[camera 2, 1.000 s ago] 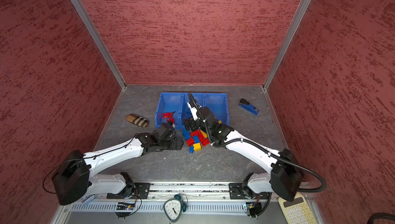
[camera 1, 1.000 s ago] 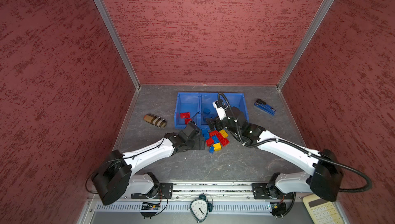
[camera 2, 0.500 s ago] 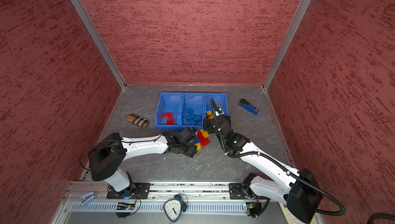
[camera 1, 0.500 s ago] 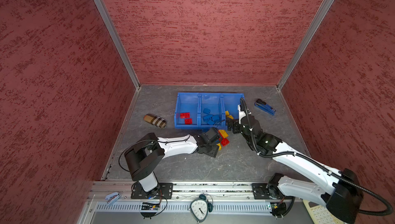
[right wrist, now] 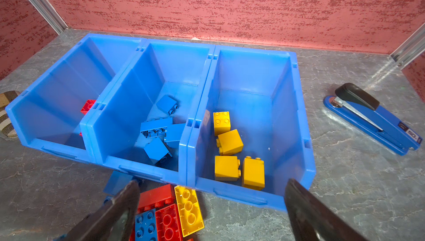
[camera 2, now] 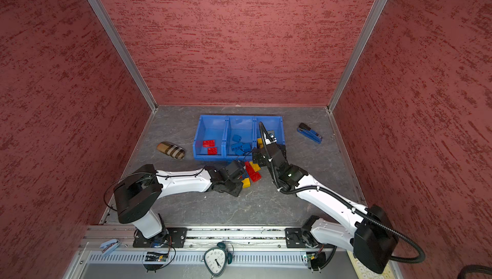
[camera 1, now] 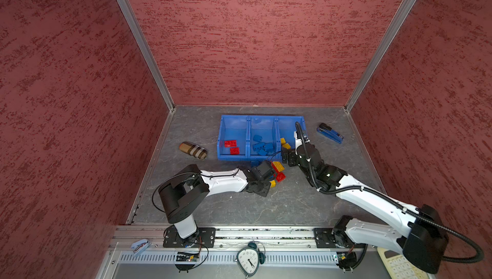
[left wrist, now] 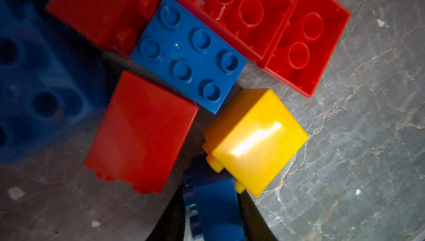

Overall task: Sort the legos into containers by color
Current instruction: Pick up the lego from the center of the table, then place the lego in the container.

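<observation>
From above you cannot see the tips of your left gripper (left wrist: 211, 196). Its black wrist (camera 1: 262, 169) covers them, and part of the loose pile (camera 2: 251, 172) too. Close up, the left gripper is squeezed on a small blue brick (left wrist: 218, 214), which the picture's edge cuts off. A yellow brick (left wrist: 255, 141) sits right next to it and a red brick (left wrist: 140, 131) lies just beside. A big blue brick (left wrist: 34, 85) there is too blurry to make out.

The pile lies near the middle of the desk (camera 1: 292, 205), right by the front wall of the containers (camera 1: 262, 116). Red bricks (camera 1: 230, 143) are in the left bin, blue ones (right wrist: 158, 129) in the middle and yellow ones (right wrist: 230, 141) in the right.

Your right gripper (right wrist: 213, 183) is wide open and holds nothing. It hangs by the front of the right bin, with the pile beside one finger. Your right arm (camera 1: 367, 200) hides part of that bin from above.
</observation>
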You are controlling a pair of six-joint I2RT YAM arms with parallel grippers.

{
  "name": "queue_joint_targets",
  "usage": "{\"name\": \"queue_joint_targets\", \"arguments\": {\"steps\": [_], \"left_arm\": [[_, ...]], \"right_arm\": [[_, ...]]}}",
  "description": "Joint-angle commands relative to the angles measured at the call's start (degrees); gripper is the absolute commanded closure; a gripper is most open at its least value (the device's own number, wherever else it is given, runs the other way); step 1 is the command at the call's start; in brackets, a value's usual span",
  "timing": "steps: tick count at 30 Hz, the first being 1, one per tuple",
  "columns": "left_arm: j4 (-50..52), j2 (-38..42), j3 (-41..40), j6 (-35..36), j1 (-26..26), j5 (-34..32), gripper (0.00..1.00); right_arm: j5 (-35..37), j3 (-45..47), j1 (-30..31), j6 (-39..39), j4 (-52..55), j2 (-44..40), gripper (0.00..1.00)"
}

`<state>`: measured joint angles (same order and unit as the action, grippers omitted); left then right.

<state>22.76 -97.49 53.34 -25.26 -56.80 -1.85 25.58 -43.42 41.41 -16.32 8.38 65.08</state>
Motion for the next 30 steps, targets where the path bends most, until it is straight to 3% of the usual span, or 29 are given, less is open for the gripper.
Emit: {"name": "queue_joint_targets", "arguments": {"steps": [1, 6, 9, 12, 13, 18, 23, 26, 28, 30], "left_arm": [[0.5, 1.5, -1.0, -0.6, -0.1, -3.2, 0.73], [1.6, 10.8, -3.0, -0.4, -0.2, -5.8, 0.82], [5.0, 16.2, -0.3, 1.0, 0.3, -10.3, 0.82], [3.8, 19.6, 3.2, 3.6, 5.3, -7.2, 0.75], [2.6, 20.0, 4.5, 4.3, 7.7, -5.7, 0.75], [-2.9, 16.5, 11.5, 7.9, 16.1, -4.1, 0.76], [-0.6, 4.8, 21.8, 10.4, 18.8, -4.5, 0.76], [2.7, -2.4, 27.9, 9.4, 20.1, -3.8, 0.75], [5.2, -6.6, 31.6, 8.4, 20.5, -4.2, 0.71], [8.2, -9.6, 35.3, 8.1, 20.6, -4.3, 0.60]], "right_arm": [[-2.1, 0.9, -0.3, 0.0, -2.0, -2.1, 0.01], [-15.5, 3.1, -0.5, 3.3, 1.1, -5.8, 0.01], [-23.8, 4.8, -0.5, 0.5, 4.7, -5.8, 0.02], [-37.5, 7.8, -0.2, 0.5, 6.0, -4.2, 0.05], [-38.8, 8.6, 0.3, 0.5, 6.9, -3.4, 0.06], [-36.4, 9.4, 1.4, 0.2, 8.3, -0.4, 0.07], [-32.8, 9.2, 3.8, -1.2, 4.9, 3.5, 0.13], [-30.9, 7.6, 5.8, -2.0, 3.7, 7.6, 0.21], [-29.5, 7.0, 7.0, -1.6, 3.3, 10.0, 0.25], [-28.0, 6.6, 8.0, -1.6, 2.5, 11.5, 0.26]]}}
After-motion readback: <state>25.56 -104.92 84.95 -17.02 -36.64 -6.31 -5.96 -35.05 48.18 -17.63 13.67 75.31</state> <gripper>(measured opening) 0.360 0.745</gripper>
